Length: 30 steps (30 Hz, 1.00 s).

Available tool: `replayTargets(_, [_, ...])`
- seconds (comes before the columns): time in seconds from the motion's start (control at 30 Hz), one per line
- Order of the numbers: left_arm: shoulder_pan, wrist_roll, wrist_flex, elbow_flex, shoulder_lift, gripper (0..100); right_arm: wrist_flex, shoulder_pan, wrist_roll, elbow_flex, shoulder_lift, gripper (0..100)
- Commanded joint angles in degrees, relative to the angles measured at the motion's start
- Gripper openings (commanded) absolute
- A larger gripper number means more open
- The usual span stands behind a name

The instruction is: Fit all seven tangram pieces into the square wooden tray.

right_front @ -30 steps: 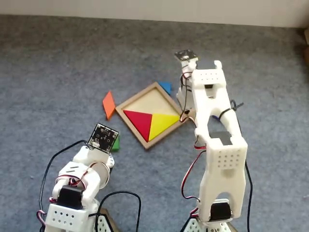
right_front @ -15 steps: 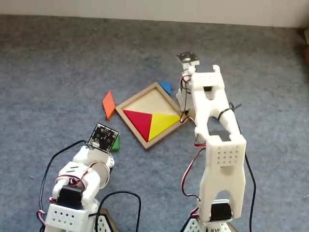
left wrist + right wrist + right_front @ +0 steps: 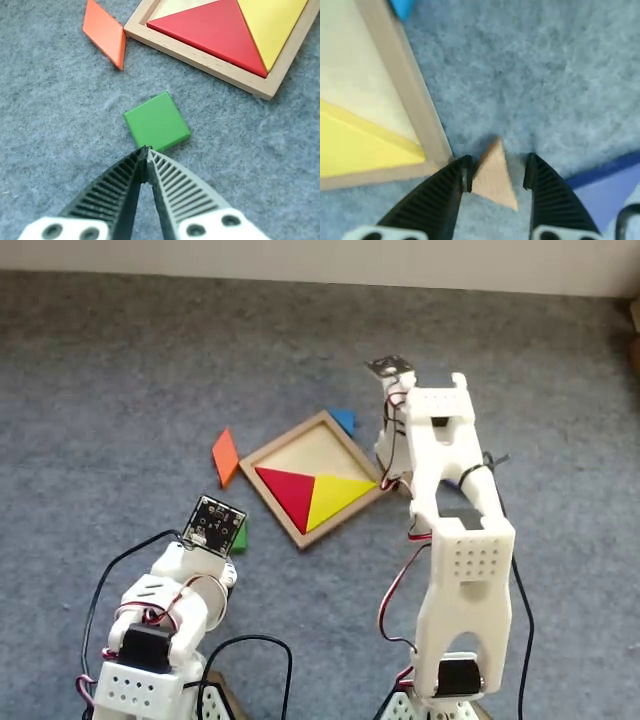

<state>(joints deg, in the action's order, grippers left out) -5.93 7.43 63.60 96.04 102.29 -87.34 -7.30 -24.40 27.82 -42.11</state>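
Our right gripper stood partly open, its fingers either side of a small tan triangle without clamping it. That piece lay on the grey carpet, just off the corner of the wooden tray where the yellow triangle ended. The red triangle sat against the yellow one, and together they filled the tray's half nearer our arms. Our left gripper was closed and empty, its tips just short of the green square. The orange parallelogram lay just outside one tray edge, and a blue piece sat by the far corner.
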Motion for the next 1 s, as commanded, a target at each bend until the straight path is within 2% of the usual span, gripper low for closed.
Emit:
replayTargets(0.0, [0.13,-0.26,0.26,1.10,0.92,1,-5.23,2.42,-2.55,3.65,0.84,18.7])
replayTargets(0.2, [0.13,-0.26,0.26,1.10,0.92,1,-7.69,1.89,-2.64,5.23,8.75,18.7])
replayTargets(0.37, [0.13,-0.26,0.26,1.10,0.92,1,-7.08,-0.04,-3.25,-3.65,16.92,18.8])
replayTargets(0.67, [0.13,-0.26,0.26,1.10,0.92,1,12.26,-0.66,-5.98,-29.05,26.77,18.9])
replayTargets(0.87, [0.13,-0.26,0.26,1.10,0.92,1,15.87,-0.48,-12.40,-32.48,26.77,28.0])
replayTargets(0.97, [0.13,-0.26,0.26,1.10,0.92,1,18.24,-0.57,-12.75,-32.48,26.77,27.8])
